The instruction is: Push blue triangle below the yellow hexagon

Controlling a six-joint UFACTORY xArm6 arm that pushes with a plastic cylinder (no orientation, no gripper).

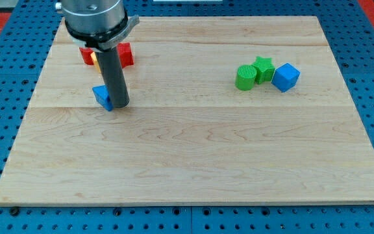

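The blue triangle [102, 97] lies on the wooden board [193, 149] at the view's left. My tip [120, 104] stands right against the triangle's right side, touching or nearly touching it. Above it, the rod hides most of a yellow block [95, 58], likely the yellow hexagon; only a sliver shows between red blocks [126, 54].
Red blocks flank the yellow one near the view's top left [87, 54]. At the view's right a green cylinder-like block [245, 77], a green star [263, 68] and a blue cube [286, 77] sit together in a row.
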